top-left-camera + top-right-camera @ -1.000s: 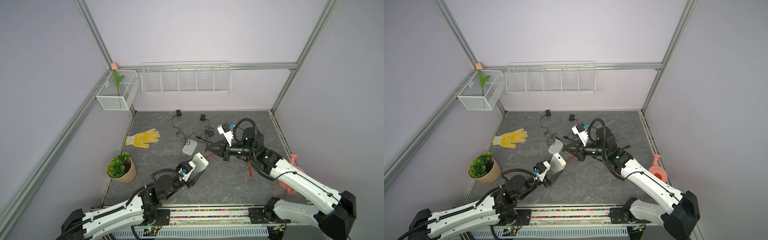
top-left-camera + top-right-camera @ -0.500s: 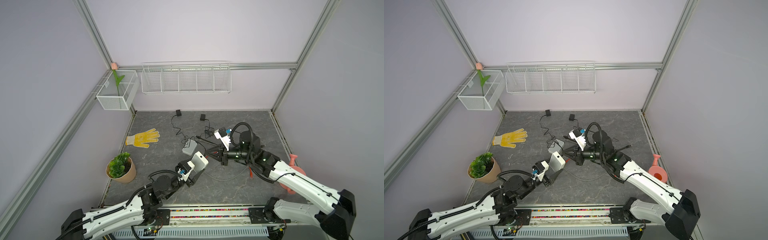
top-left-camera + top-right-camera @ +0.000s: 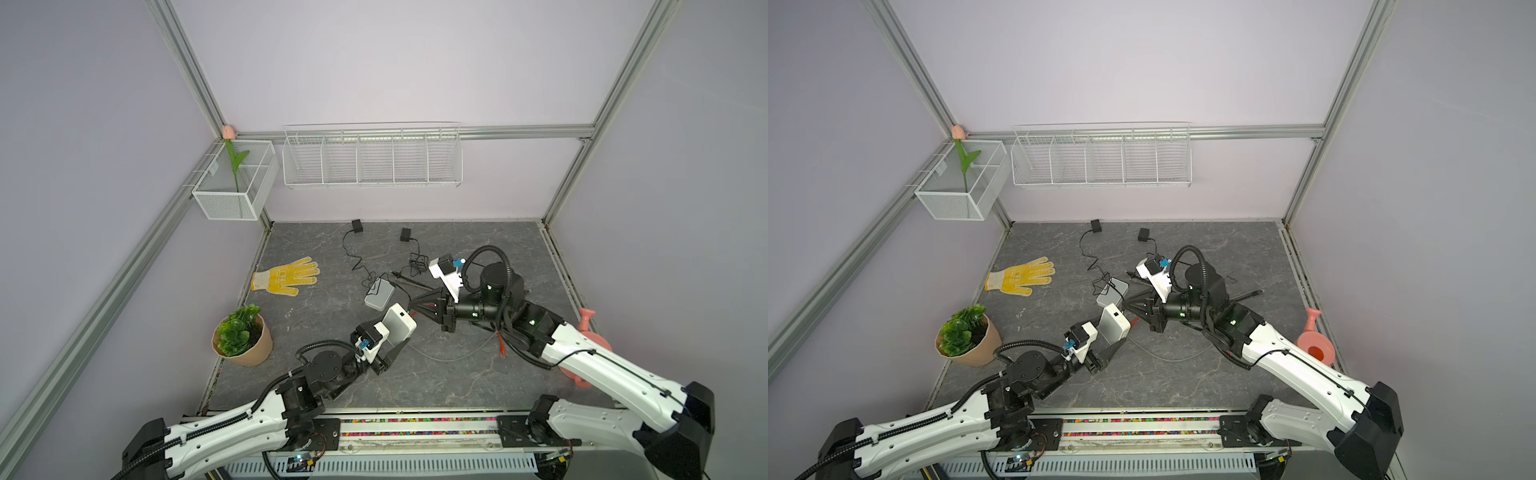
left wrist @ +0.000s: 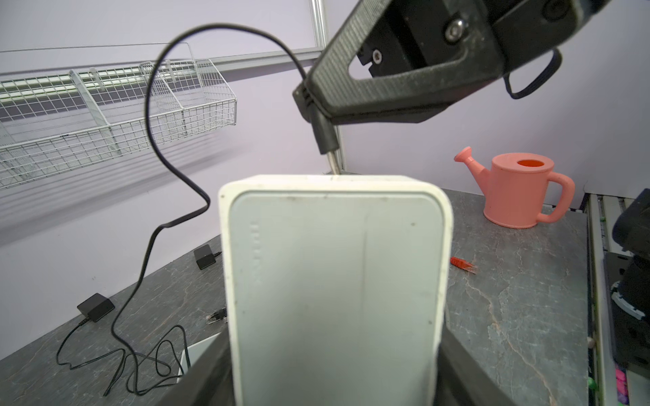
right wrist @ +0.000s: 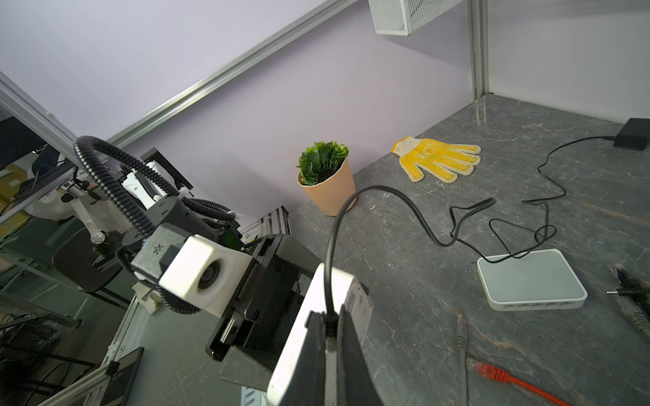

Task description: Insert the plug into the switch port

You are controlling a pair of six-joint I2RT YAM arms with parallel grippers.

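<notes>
Plug [image 4: 326, 137] tip hidden behind switch [image 4: 334, 281] top edge in left wrist view; switch btm cropped.

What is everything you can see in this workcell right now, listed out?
held switch: one, white, raised in the left gripper
plug: one, black, on a black cable, pinched in the right gripper, tip at the held switch's edge
second switch: one, white-grey, flat, middle of the table
power adapters: two, black, back of the table
glove: one, yellow, left of the table
potted plant: one, green in tan pot, front left
watering can: one, pink, right edge
red cable ends: two, red, one mid-table by the second switch, one front right
wire shelf: one, white, back wall
mesh basket: one, white, left wall, holding a tulip
left gripper: one, black, shut on the held switch
right gripper: one, black, shut on the plug
</notes>
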